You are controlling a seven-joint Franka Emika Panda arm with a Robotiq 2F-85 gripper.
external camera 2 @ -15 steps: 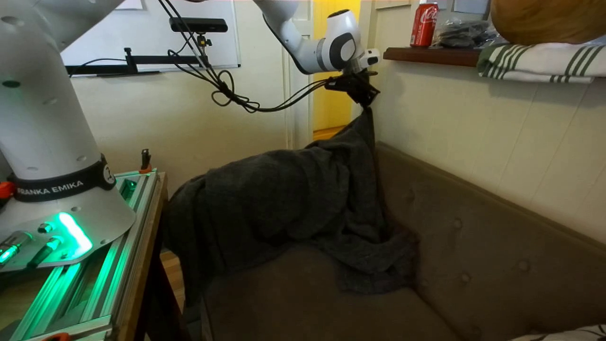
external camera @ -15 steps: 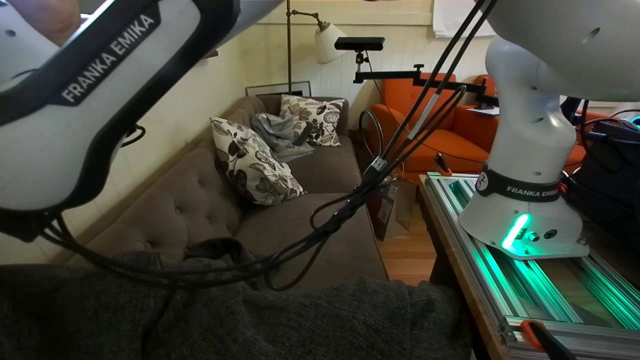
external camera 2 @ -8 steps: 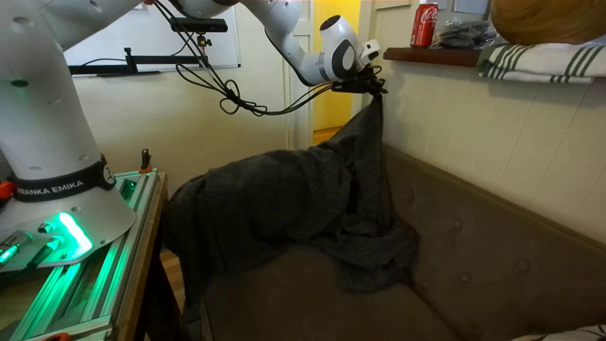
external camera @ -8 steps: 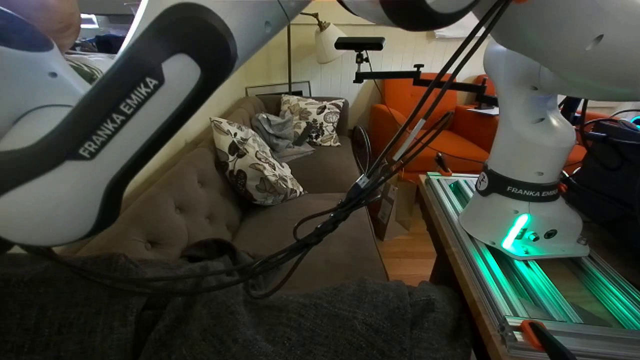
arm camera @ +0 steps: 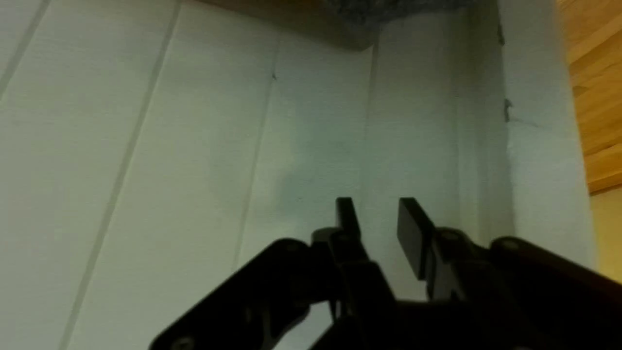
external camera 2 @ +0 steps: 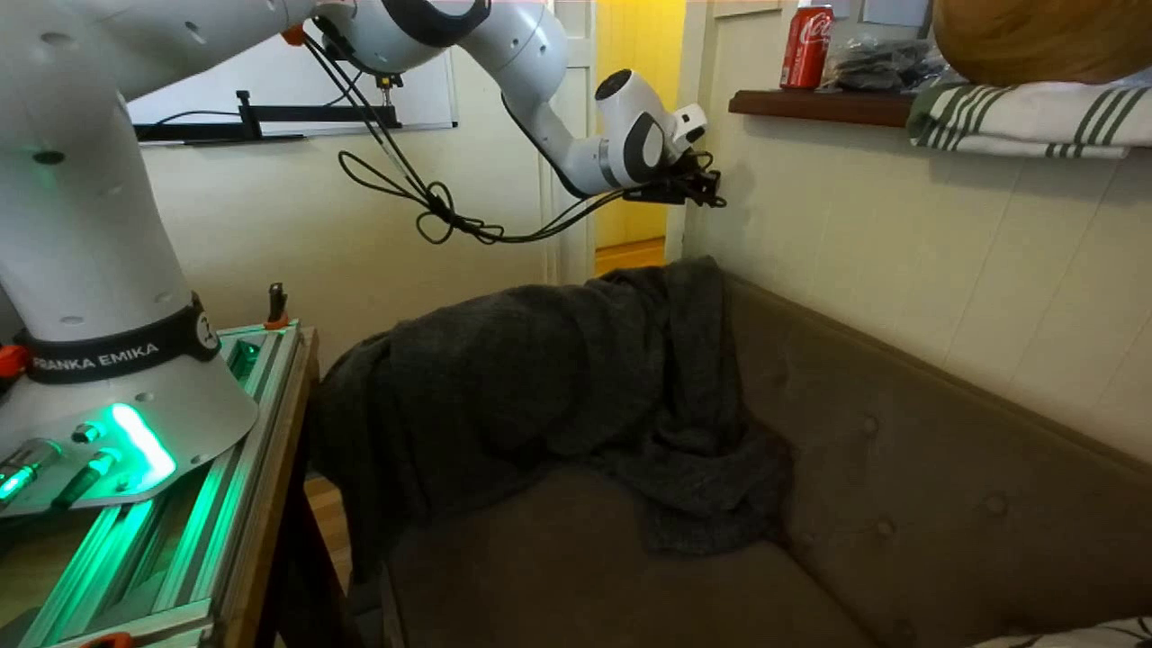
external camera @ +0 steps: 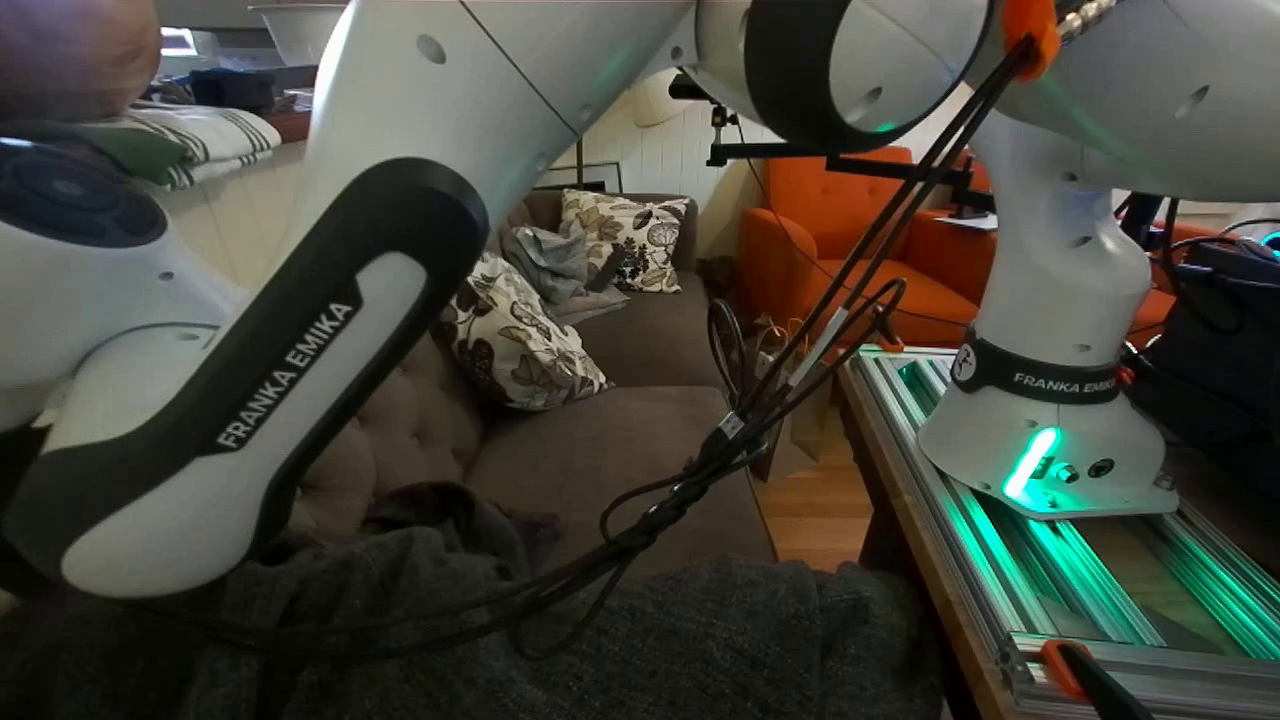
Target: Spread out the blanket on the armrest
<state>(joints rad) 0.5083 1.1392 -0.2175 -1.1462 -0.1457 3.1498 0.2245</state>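
Observation:
The dark grey blanket (external camera 2: 540, 378) lies draped over the sofa's armrest in an exterior view. Its upper corner rests over the end of the sofa back, and a bunched end lies on the seat. In an exterior view the blanket (external camera: 680, 640) fills the bottom of the picture; in the wrist view a bit of blanket (arm camera: 398, 8) shows at the top edge. The armrest itself is hidden under the blanket. My gripper (external camera 2: 716, 200) is above the blanket's upper corner, apart from it, near the wall. In the wrist view the gripper (arm camera: 376, 201) is open with nothing between its fingers.
The panelled wall (arm camera: 194, 146) is close to the fingers. A shelf (external camera 2: 819, 106) with a Coke can (external camera 2: 806, 47) and a striped towel (external camera 2: 1035, 117) juts from it. A patterned cushion (external camera: 520, 340) sits along the sofa (external camera: 620, 440). The robot's table (external camera 2: 270, 504) stands beside the armrest.
The gripper held the blanket's corner up high and moved toward the wall. It has now let go; the corner has dropped onto the sofa back.

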